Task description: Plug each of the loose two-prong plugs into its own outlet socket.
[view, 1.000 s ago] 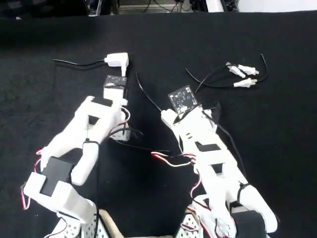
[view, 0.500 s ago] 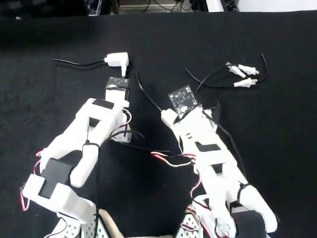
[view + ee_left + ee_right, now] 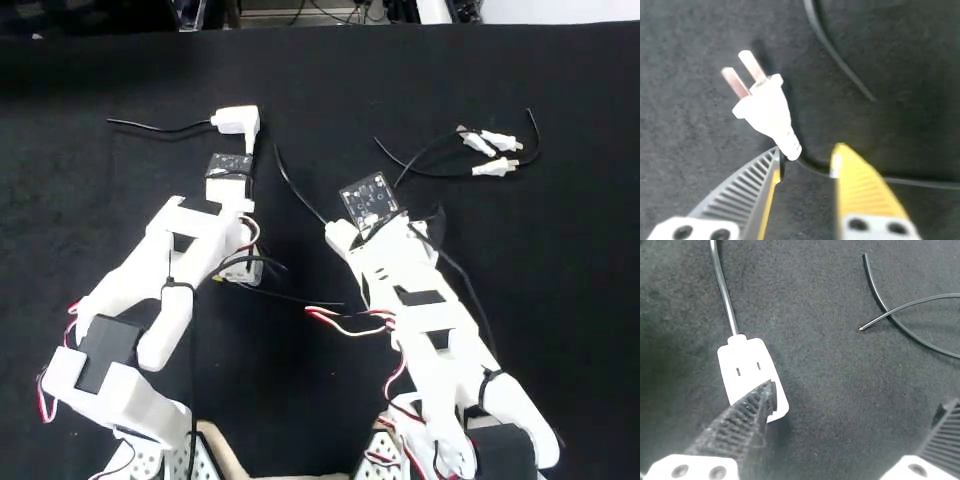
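Observation:
A white two-prong plug [image 3: 765,107] lies on the black cloth with its prongs pointing away from my left gripper [image 3: 805,160]. That gripper is open, and the plug's cable end sits just beyond its fingertips. In the high view this plug [image 3: 237,120] is hidden under the left gripper [image 3: 238,150]. A white outlet socket [image 3: 747,367] with two slots lies under my right gripper [image 3: 855,410], which is wide open, one finger [image 3: 745,415] overlapping the socket's edge. The right gripper [image 3: 368,195] sits mid-table.
Three more white plugs [image 3: 497,140] [image 3: 495,167] on thin black cables lie at the back right. A black cable [image 3: 300,195] runs between the two arms. Loose cable ends [image 3: 880,300] lie beside the socket. The table's far edge [image 3: 320,28] is at the back.
The left arm has shifted slightly to the left while staying just behind the plug. The right arm and the plugs have not moved.

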`<action>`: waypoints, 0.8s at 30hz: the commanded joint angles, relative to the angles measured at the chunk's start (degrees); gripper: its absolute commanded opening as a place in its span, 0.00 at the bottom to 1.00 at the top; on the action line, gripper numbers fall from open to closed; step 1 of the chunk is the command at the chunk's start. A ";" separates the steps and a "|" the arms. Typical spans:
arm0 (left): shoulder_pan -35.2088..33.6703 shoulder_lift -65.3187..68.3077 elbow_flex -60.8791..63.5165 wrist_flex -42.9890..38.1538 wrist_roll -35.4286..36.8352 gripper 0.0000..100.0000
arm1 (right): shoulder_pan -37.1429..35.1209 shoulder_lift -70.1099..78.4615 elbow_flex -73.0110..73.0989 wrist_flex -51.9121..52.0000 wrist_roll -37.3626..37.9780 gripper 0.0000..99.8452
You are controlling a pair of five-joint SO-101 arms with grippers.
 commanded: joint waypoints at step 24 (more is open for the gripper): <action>-0.66 -21.71 -4.26 -3.96 -21.54 0.03 | 3.78 -2.15 -2.68 -2.99 -1.05 0.47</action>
